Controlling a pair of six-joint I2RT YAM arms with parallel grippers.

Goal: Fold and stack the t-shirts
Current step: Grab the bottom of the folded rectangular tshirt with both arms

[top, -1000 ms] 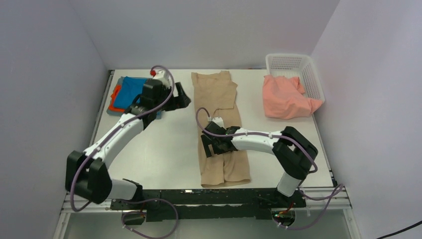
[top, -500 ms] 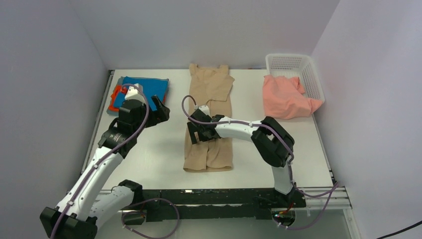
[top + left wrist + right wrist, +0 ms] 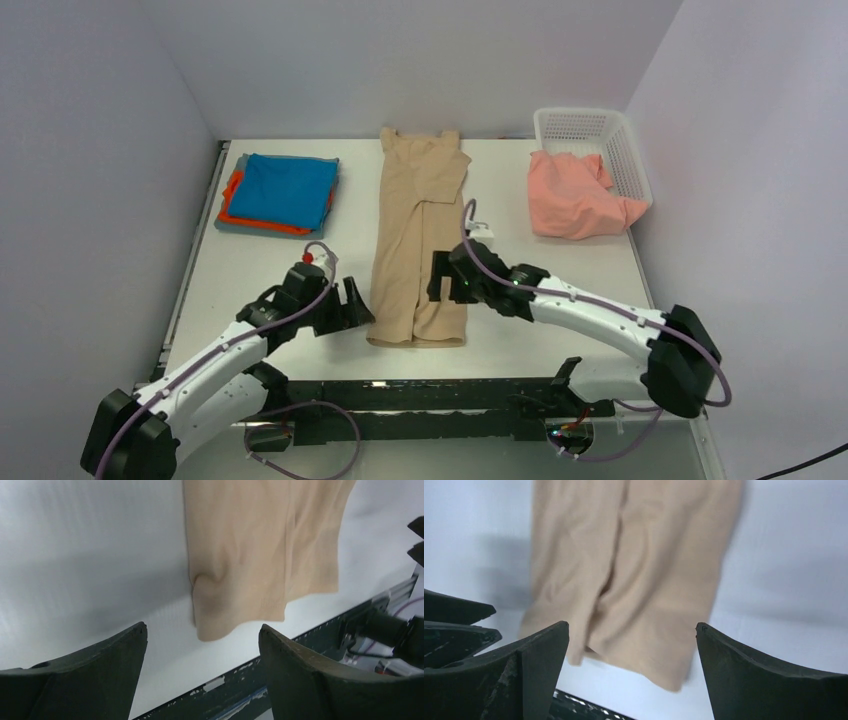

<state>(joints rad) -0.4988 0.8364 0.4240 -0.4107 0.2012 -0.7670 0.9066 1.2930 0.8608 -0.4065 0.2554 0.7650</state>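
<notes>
Top external shows us the tan t-shirt point(image 3: 418, 235) lying as a long narrow strip down the middle of the table point(image 3: 300, 260), collar at the far edge and hem near the front rail. We've got the left gripper point(image 3: 354, 304) just beside the hem's left corner, jaws spread, nothing between them. The right gripper point(image 3: 441, 280) sits over the strip's right edge, near the hem, jaws wide apart too and empty. On both wrist views we see the tan hem beyond the spread fingers, rumpled at one corner. Far left, the blue t-shirt point(image 3: 290, 188) lies folded on the orange t-shirt point(image 3: 233, 188) and the grey t-shirt point(image 3: 228, 228). Far right, the salmon-pink t-shirt point(image 3: 575, 200) spills from the white basket point(image 3: 590, 125) onto the table.
</notes>
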